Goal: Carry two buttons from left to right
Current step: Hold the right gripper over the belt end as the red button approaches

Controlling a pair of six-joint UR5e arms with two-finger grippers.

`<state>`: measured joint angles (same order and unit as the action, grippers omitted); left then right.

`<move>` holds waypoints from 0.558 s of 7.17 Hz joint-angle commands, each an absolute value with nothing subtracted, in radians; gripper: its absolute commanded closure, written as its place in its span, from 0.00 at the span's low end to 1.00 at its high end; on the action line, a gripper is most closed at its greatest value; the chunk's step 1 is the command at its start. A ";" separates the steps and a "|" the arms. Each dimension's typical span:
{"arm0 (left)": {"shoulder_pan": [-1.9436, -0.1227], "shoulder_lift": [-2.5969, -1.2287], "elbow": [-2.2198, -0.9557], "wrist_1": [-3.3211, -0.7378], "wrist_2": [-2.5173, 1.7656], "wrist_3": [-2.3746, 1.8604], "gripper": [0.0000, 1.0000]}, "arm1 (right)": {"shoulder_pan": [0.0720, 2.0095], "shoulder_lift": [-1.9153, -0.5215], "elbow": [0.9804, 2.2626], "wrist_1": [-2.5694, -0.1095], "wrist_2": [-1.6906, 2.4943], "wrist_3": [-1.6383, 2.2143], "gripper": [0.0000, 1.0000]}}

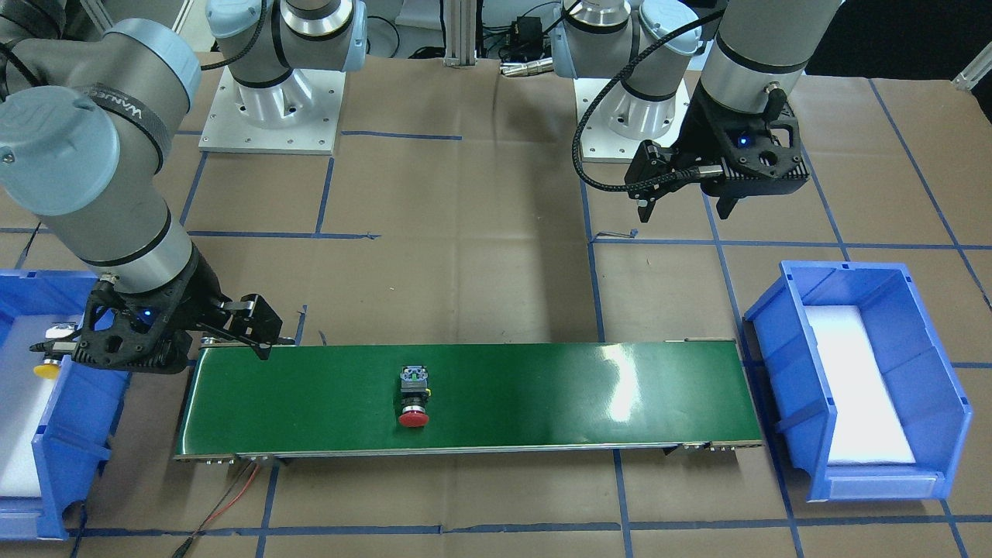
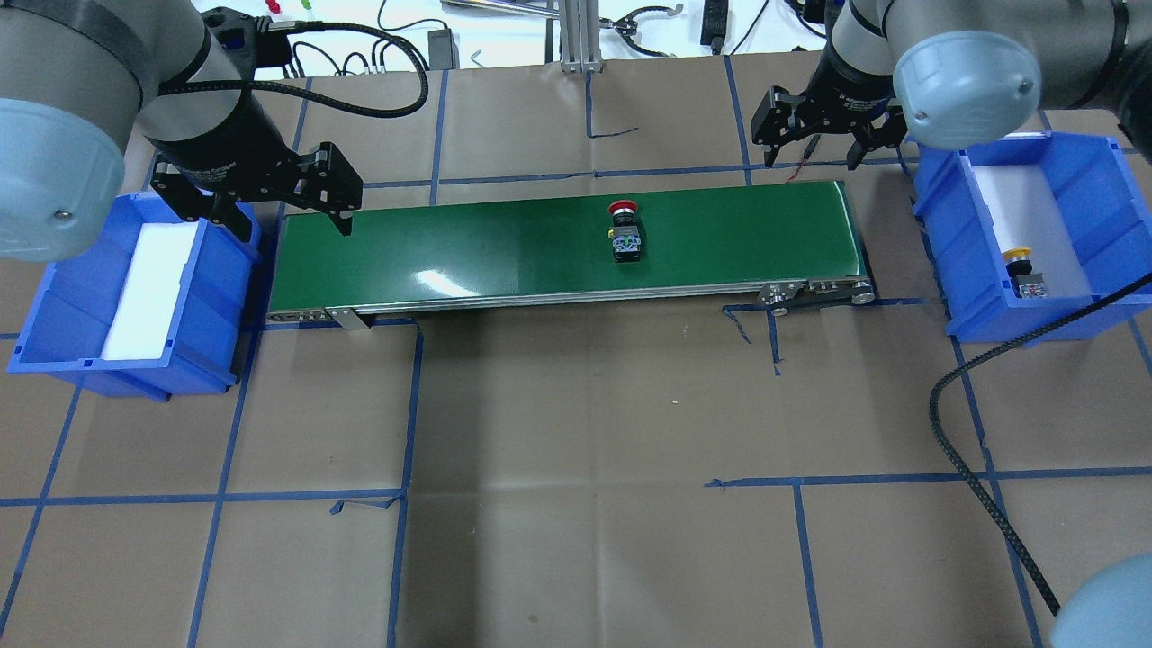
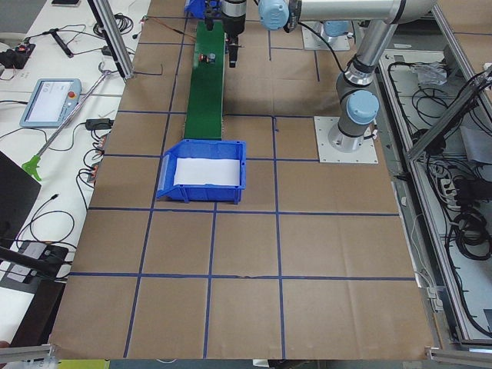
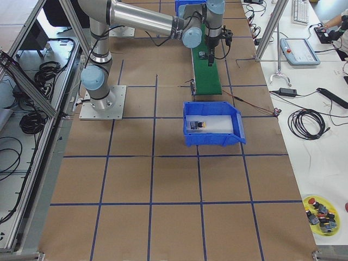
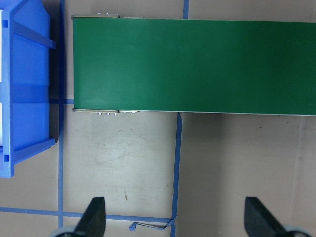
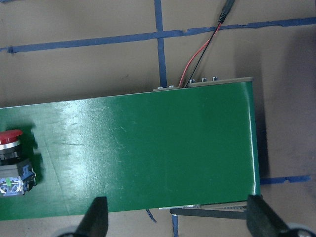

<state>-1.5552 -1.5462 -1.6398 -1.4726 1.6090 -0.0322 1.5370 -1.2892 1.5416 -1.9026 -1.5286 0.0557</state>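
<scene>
The red button [image 2: 624, 232] lies on its side on the green conveyor belt [image 2: 468, 252], right of its middle; it also shows in the front view [image 1: 415, 395] and at the left edge of the right wrist view [image 6: 11, 160]. The yellow button [image 2: 1021, 268] lies in the blue bin [image 2: 936, 225] on my right; it also shows in the front view [image 1: 45, 370]. My left gripper [image 2: 288, 220] is open and empty over the table beside the belt's left end. My right gripper [image 2: 814, 157] is open and empty over the belt's right end, apart from the red button.
A second blue bin [image 2: 54, 306] with a white foam liner stands at the belt's left end, with no button in it. Red and black wires [image 6: 197, 59] run from the belt's right end. Blue tape lines cross the brown table.
</scene>
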 commanded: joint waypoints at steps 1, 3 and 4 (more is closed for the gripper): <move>-1.554 -1.546 -1.640 -1.473 1.609 -0.032 0.00 | 1.557 -1.287 1.557 -1.908 -1.522 0.103 0.01; -1.555 -1.546 -1.638 -1.473 1.611 -0.032 0.00 | 1.598 -1.269 1.569 -1.946 -1.511 0.104 0.01; -1.554 -1.546 -1.638 -1.473 1.611 -0.032 0.00 | 1.612 -1.250 1.587 -2.012 -1.481 0.106 0.01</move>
